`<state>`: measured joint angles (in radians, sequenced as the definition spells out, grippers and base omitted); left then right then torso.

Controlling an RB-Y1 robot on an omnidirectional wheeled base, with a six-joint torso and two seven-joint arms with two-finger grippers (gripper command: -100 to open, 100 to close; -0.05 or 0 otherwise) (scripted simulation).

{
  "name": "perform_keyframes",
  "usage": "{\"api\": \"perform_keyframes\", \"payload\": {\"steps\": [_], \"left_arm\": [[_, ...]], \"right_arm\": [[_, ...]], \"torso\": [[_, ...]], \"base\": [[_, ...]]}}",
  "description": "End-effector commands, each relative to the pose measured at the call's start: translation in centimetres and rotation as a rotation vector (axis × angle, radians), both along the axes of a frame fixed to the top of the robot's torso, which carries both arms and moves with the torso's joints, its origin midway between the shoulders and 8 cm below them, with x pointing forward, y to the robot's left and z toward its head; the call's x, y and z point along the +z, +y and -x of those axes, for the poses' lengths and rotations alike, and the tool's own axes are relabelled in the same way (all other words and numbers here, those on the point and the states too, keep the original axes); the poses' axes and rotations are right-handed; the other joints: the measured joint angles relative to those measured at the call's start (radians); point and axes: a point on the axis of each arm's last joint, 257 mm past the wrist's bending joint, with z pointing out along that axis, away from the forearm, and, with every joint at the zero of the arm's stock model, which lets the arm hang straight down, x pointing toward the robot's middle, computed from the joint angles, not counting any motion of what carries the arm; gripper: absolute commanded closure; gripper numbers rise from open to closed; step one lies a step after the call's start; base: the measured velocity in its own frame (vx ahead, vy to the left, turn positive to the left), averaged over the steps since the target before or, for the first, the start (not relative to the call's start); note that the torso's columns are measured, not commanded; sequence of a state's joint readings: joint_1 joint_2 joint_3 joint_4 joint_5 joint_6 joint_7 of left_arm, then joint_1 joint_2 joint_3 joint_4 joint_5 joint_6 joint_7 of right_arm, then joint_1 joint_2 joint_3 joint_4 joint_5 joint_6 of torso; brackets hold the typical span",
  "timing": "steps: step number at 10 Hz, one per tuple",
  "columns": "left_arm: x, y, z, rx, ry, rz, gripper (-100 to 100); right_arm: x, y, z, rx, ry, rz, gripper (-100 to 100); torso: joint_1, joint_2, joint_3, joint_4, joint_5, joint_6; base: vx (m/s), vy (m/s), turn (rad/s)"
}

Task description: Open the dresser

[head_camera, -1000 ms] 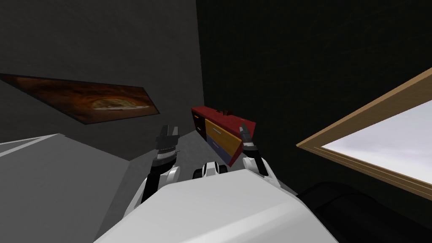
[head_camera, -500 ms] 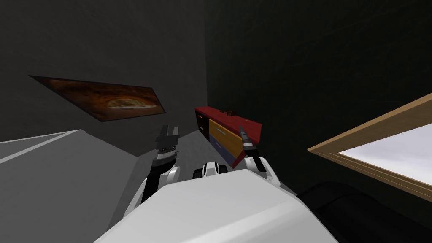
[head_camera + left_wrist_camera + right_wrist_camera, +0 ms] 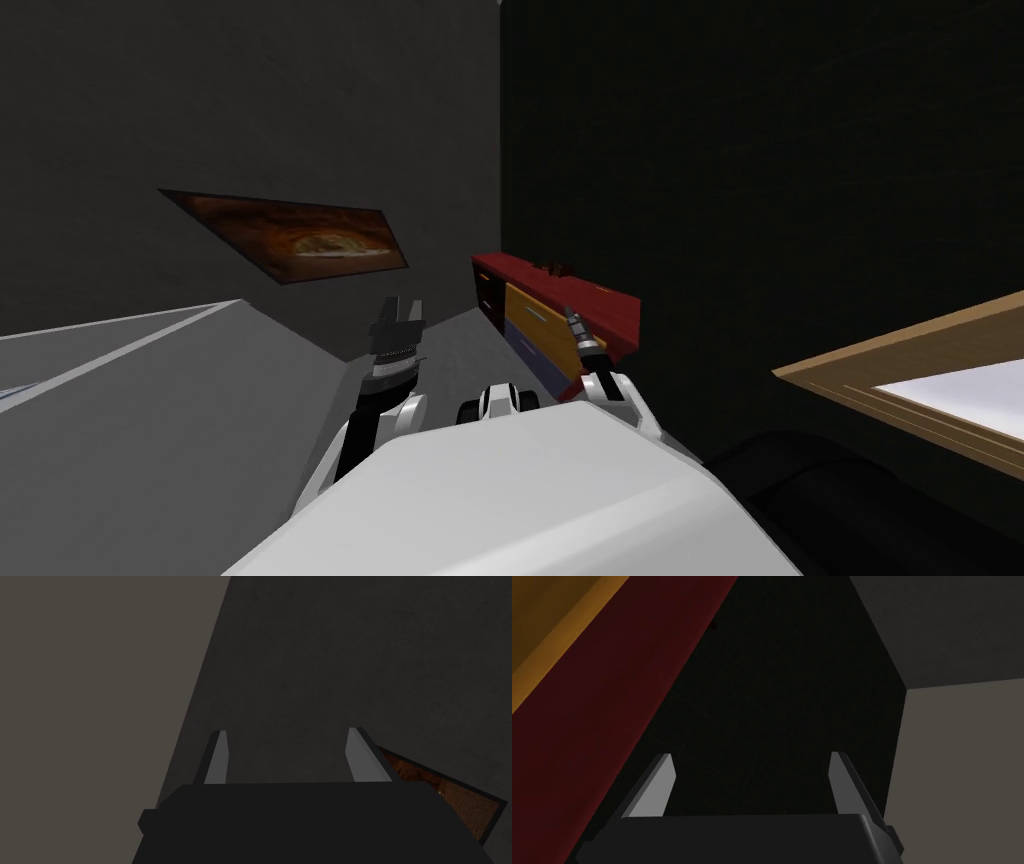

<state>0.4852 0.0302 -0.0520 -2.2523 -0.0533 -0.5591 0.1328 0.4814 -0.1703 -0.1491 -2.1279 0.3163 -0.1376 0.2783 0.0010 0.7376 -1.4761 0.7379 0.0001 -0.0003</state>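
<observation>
Two dark walls meet in a corner ahead: a charcoal one [image 3: 300, 100] on the left and a nearly black one [image 3: 750, 150] on the right. A broad grey surface [image 3: 120, 420] with a paler stripe fills the lower left. At the right edge is a window [image 3: 960, 385] in a light wooden frame [image 3: 850, 375].

The dresser [image 3: 590, 292] stands against the black wall, just right of the corner and straight beyond the right arm. It is a long, low red case. Its front carries an orange drawer front [image 3: 535, 310] with a bluish-purple front [image 3: 525, 350] under it, and dark compartments [image 3: 488, 295] at the end nearest the corner. The fronts look closed, and what the dresser holds is hidden behind them. In the right wrist view its red side [image 3: 587, 726] and an orange band [image 3: 542, 631] run just beside one finger, not touching it.

A brown and orange painting [image 3: 310, 240] in a dark frame hangs on the charcoal wall. Its corner [image 3: 450, 796] shows past the left hand.

The left gripper [image 3: 400, 306] [image 3: 289, 757] is raised toward that wall, well left of the dresser, fingers spread and grasping nothing. The right gripper [image 3: 571, 316] [image 3: 751, 783] points at the dresser's near end, blades likewise apart and bare.

A small brown object [image 3: 556, 268], too small to identify, sits on the dresser's top.
</observation>
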Motion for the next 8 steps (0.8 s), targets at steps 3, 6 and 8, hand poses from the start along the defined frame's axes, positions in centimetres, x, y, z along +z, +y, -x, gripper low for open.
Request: {"api": "perform_keyframes", "payload": {"steps": [3,6,8], "left_arm": [[0.0,0.0,0.0,0.000,0.000,0.000,0],[0.0,0.0,0.0,0.000,0.000,0.000,0],[0.0,0.0,0.0,0.000,0.000,0.000,0]], "right_arm": [[-3.6,-3.9,0.1,-0.116,0.134,0.160,-100],[-6.6,-7.0,0.5,-0.205,0.242,0.267,-100],[-8.0,-8.7,0.9,-0.251,0.301,0.331,-100]], "torso": [[0.000,0.000,0.000,0.000,0.000,0.000],[-0.002,0.001,0.001,0.000,0.000,0.001],[0.002,0.000,0.000,0.000,0.001,0.000]], "base": [[0.036,0.094,0.097],[0.028,0.082,0.078],[0.044,0.117,0.111]]}}
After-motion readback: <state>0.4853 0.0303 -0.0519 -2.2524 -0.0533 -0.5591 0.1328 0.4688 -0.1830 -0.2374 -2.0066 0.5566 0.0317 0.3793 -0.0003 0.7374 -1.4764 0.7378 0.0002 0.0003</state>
